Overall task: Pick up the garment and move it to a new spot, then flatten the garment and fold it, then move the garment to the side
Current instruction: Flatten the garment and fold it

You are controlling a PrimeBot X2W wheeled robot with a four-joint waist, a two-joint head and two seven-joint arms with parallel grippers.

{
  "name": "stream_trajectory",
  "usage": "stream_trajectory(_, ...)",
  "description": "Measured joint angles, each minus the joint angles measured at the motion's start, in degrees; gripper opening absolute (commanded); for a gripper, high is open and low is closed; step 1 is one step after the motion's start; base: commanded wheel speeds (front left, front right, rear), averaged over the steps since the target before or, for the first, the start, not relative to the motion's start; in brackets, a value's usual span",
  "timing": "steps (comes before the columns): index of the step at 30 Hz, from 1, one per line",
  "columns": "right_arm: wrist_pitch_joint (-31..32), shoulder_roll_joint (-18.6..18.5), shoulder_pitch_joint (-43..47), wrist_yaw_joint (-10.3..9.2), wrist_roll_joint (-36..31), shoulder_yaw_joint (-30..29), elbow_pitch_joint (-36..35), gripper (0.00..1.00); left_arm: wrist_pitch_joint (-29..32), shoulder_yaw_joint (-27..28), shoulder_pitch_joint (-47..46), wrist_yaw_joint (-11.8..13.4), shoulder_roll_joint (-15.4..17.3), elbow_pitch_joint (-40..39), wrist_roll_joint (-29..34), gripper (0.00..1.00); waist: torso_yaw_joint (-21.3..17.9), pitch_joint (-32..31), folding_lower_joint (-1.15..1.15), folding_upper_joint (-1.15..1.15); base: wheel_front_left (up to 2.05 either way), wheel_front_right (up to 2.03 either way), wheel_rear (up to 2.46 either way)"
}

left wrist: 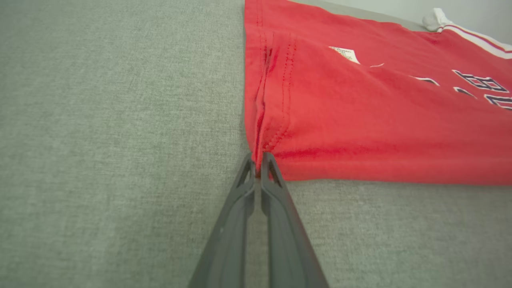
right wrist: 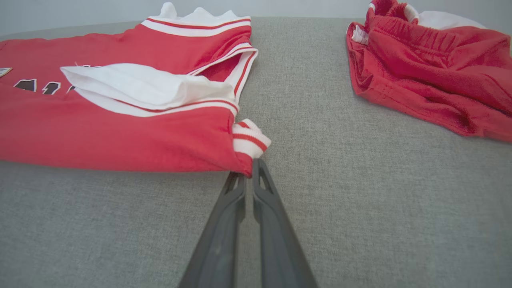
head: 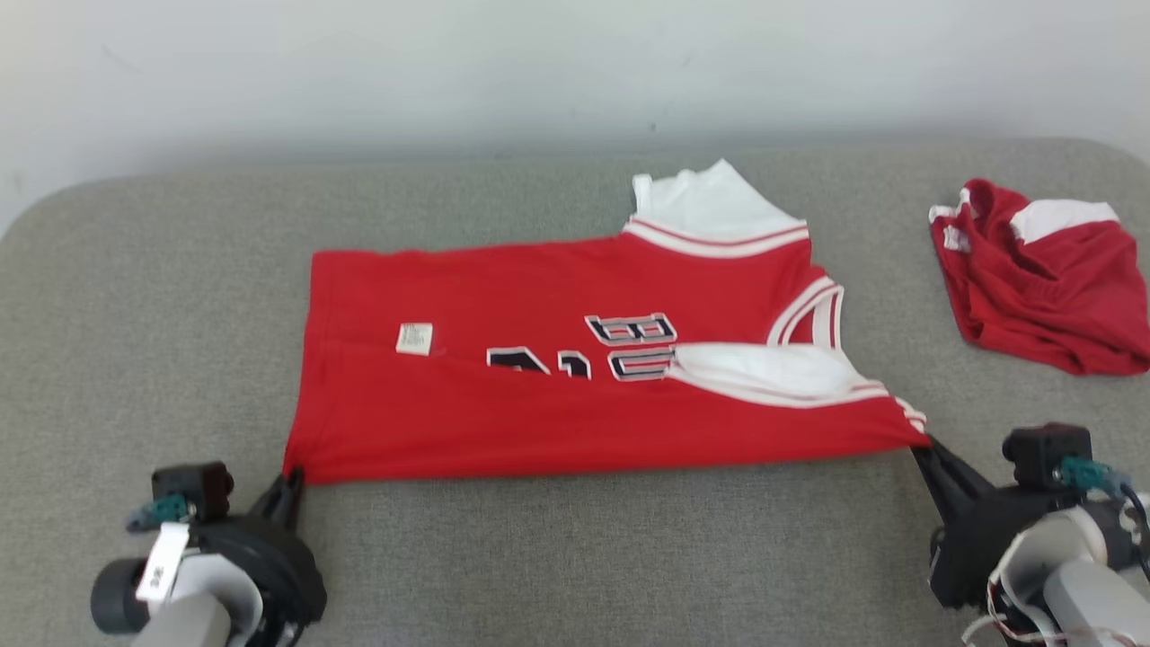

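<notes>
The red jersey (head: 557, 404) lies mid-surface on the grey cushion (head: 575, 557), long axis left to right, hem left, neck right. The left gripper (head: 293, 479) is clenched on its near-left hem corner, and the right gripper (head: 922, 443) is clenched on its near-right shoulder corner.

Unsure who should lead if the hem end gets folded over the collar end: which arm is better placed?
Probably left. The left gripper is shut on the jersey at its near hem corner, where the cloth is pinched into a fold. The right gripper pinches the shoulder corner and could anchor it.
</notes>
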Motion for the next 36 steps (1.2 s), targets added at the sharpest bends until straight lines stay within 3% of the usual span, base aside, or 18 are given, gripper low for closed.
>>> stream_trajectory(15, -0.8, -2.4, 15.2, 1.65, 4.7, -0.6, -4.5, 0.0, -0.8, -2.2, 11.6, -1.0, 0.0, -1.4, -0.3, 0.0, 1.2, -8.1, -0.01, -0.01, 0.0, 0.0, 0.0)
stream_trajectory(24, 1.3, -2.6, 19.2, 1.58, 6.2, -0.4, -8.2, 0.0, -1.0, -2.3, 14.0, -0.9, 0.7, -3.3, -0.2, 0.0, 1.9, -8.8, -0.01, 0.0, 0.0, 0.0, 0.0)
stream_trajectory(36, 5.3, -3.2, 22.2, 0.1, 7.1, -0.3, -10.4, 0.0, 0.0, -2.6, 14.8, 0.1, 1.2, -5.2, -0.2, 0.0, 2.3, -9.0, 0.0, 0.0, 0.0, 0.0, 0.0)
